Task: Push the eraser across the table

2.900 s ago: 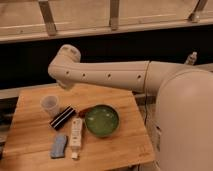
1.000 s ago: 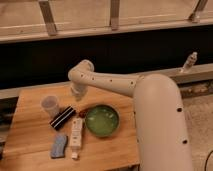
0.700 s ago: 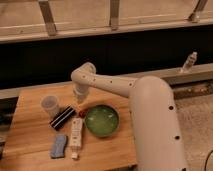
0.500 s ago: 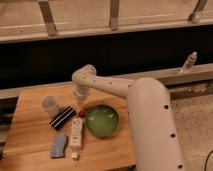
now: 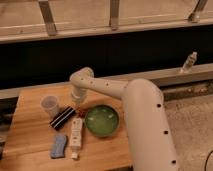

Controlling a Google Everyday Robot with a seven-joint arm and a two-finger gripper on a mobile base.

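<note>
the gripper (image 5: 78, 106) hangs low over the table (image 5: 30, 145), just beside the eraser's upper right end and between the cup (image 5: 50, 105) and the green bowl (image 5: 102, 120); that spot looks chosen so the arm can push on the end of the block; whether it touches yet, i cannot tell, nor how its tool end is set; the eraser (image 5: 62, 117) lies flat near the table's middle, just below the cup, its long axis diagonal, lower left to upper right; a white stick (image 5: 75, 135) and a blue pad (image 5: 58, 145) lie nearer the front edge, apart from it
</note>
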